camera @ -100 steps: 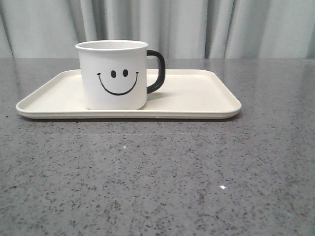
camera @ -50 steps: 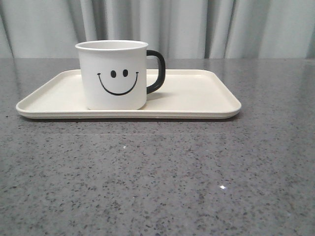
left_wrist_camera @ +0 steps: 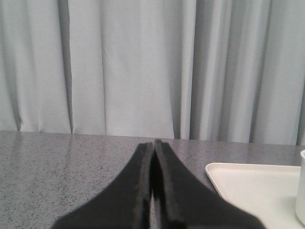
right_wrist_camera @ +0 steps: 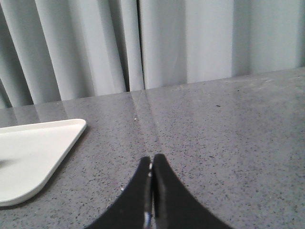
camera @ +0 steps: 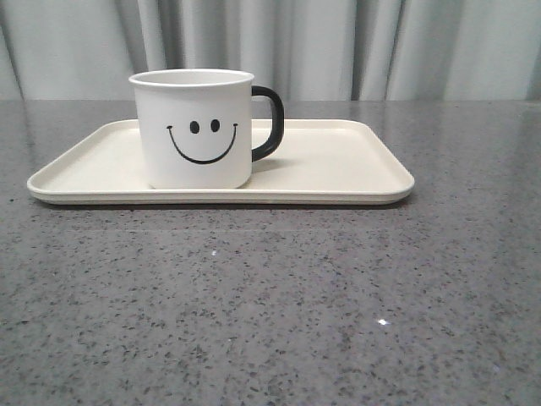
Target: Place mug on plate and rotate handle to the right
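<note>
The white mug (camera: 194,127) with the black smiley face stands upright on the cream plate (camera: 338,169), left of the plate's middle. Its black handle (camera: 270,123) points to the right. No arm shows in the front view. In the left wrist view my left gripper (left_wrist_camera: 153,143) is shut with nothing held, over bare table beside one corner of the plate (left_wrist_camera: 252,183); a sliver of the mug (left_wrist_camera: 301,186) shows at the frame edge. My right gripper (right_wrist_camera: 151,158) is also shut and empty, over the table past the opposite corner of the plate (right_wrist_camera: 33,157).
The plate rests on a grey speckled stone table (camera: 270,313). A pale pleated curtain (camera: 338,42) hangs behind the table's far edge.
</note>
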You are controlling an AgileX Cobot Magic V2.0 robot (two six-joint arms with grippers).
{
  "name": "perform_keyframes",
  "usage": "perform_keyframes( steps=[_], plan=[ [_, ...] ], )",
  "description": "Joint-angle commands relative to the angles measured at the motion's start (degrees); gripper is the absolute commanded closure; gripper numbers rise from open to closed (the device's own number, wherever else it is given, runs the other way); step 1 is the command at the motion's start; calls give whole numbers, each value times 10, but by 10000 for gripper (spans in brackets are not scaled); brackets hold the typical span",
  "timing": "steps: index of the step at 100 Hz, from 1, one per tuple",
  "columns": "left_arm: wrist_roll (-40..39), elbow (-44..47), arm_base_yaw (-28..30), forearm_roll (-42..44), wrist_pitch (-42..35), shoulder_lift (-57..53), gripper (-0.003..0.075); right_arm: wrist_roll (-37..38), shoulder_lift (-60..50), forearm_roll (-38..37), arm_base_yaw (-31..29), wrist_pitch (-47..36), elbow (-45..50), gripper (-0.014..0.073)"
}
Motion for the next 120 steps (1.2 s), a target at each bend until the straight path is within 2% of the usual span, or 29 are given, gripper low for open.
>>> perform_keyframes(
  steps=[1, 21, 62, 87, 120],
  plan=[
    [-7, 5, 1, -5, -38, -16, 740, -3, -12, 7, -1, -36, -1, 654],
    [-7, 5, 1, -5, -38, -16, 740, -5, -12, 1, -1, -56, -1, 654],
    [-7, 5, 1, -5, -38, -16, 740, -105, -12, 0, -1, -35, -1, 654],
    [-7, 5, 1, -5, -38, -16, 740, -111, -12, 0, -1, -11, -1, 654],
    [-7, 5, 1, -5, -38, -16, 740, -111, -12, 3, -1, -19, -1, 654]
  ],
)
